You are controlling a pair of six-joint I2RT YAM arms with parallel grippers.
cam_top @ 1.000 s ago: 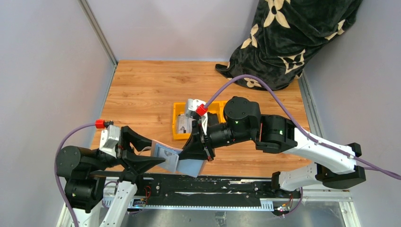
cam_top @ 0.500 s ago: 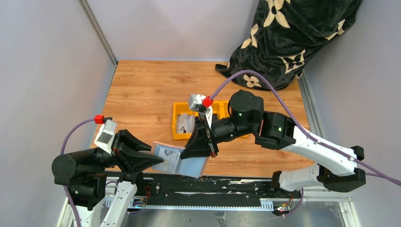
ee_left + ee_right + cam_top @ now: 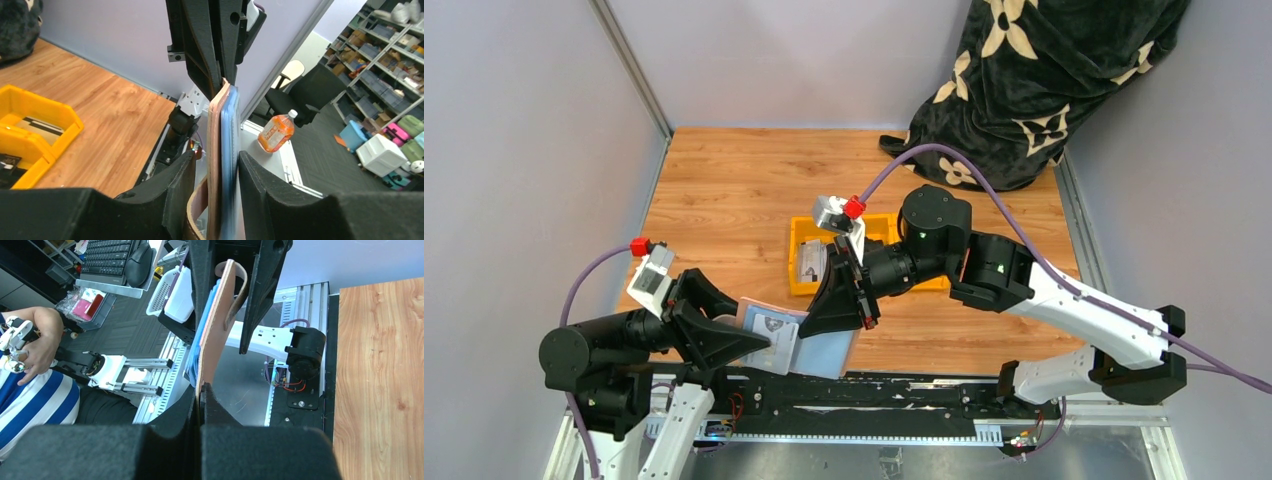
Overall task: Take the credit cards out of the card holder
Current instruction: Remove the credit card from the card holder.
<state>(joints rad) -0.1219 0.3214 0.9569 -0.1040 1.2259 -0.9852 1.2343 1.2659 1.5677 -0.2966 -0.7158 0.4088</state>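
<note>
card holder [image 3: 824, 352] clamped shut in right jaws, left jaws parted around it, credit card [image 3: 810, 263] in yellow bin [image 3: 795, 250]

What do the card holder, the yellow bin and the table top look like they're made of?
The card holder looks like leather or faux leather, matte grey-blue with a pinkish-tan layer; its edge shows stacked layers. The yellow bin seems moulded plastic, slightly glossy, thick-rimmed. The table top is wood or wood-look laminate, judging by grain and plank lines; I cannot tell which.
</note>
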